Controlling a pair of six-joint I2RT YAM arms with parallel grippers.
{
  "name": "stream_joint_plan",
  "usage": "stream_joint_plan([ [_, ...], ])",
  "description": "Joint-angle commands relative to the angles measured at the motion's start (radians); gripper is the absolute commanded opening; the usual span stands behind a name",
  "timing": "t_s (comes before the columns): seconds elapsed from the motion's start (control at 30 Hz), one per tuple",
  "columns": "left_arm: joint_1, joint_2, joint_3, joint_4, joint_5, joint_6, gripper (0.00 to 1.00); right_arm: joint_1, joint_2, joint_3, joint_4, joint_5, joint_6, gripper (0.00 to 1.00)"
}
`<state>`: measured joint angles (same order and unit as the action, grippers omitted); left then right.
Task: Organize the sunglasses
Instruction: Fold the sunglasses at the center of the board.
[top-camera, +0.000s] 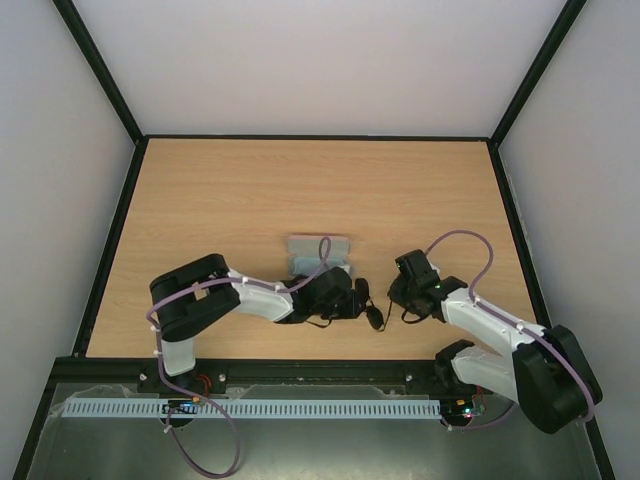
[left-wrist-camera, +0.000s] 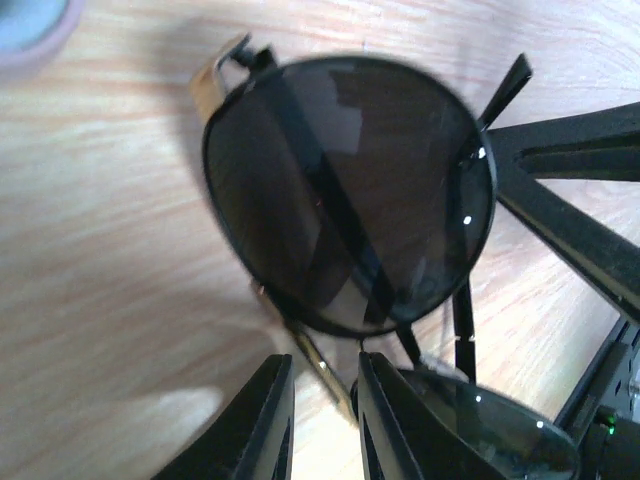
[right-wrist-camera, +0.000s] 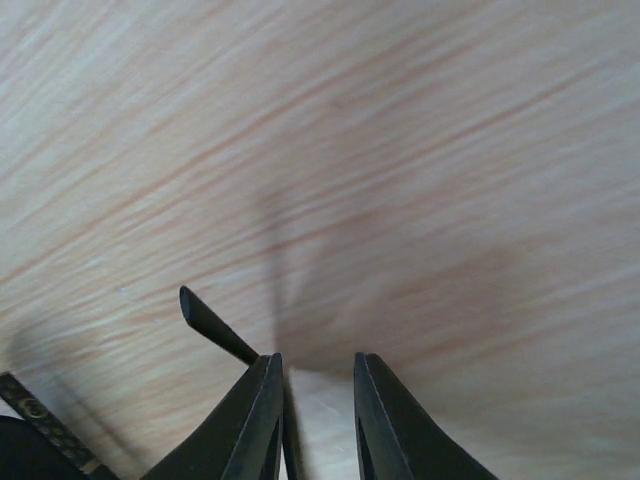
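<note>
The sunglasses (top-camera: 372, 312) lie between my two grippers near the table's front edge. In the left wrist view one round dark lens (left-wrist-camera: 345, 190) fills the middle, and the second lens (left-wrist-camera: 480, 430) sits by my right-hand finger. My left gripper (left-wrist-camera: 322, 375) has its jaws a narrow gap apart. A thin wire of the frame crosses that gap, and any grip on it is hidden. My right gripper (right-wrist-camera: 315, 370) stands slightly open over bare wood. A slim temple arm tip (right-wrist-camera: 205, 318) pokes out past its left finger.
The pink case (top-camera: 320, 248), with the light blue cloth on it, lies just behind my left gripper (top-camera: 350, 298). Its corner shows in the left wrist view (left-wrist-camera: 30, 30). My right gripper (top-camera: 400, 292) is a short way right of the glasses.
</note>
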<state>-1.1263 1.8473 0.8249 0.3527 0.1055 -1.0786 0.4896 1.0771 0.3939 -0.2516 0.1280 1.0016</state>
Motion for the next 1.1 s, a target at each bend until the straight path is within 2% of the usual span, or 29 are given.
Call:
stream_joint_plan([
  [0.0,0.022,0.087,0.021,-0.1,-0.016,0.041,0.21,-0.005,0.091,-0.028,0.016,-0.086,-0.018,0.21],
  [0.3,0.037,0.163,0.113,-0.117,-0.013,0.073,0.2,-0.002,0.169,-0.025,0.113,-0.189,-0.047,0.19],
  [0.53,0.049,0.195,0.155,-0.128,-0.013,0.089,0.2,0.002,0.168,-0.028,0.14,-0.216,-0.052,0.16],
  [0.7,0.055,0.188,0.151,-0.141,-0.015,0.094,0.19,0.001,0.096,0.016,-0.005,-0.1,-0.061,0.17],
  [0.83,0.057,0.169,0.13,-0.137,-0.021,0.092,0.19,0.001,-0.019,0.042,-0.122,-0.01,-0.078,0.22],
  [0.97,0.061,0.171,0.129,-0.136,-0.02,0.094,0.19,0.0,-0.078,0.038,-0.141,-0.015,-0.089,0.22],
  [1.07,0.065,0.171,0.136,-0.141,-0.018,0.099,0.19,-0.002,-0.1,0.035,-0.13,-0.043,-0.097,0.17],
])
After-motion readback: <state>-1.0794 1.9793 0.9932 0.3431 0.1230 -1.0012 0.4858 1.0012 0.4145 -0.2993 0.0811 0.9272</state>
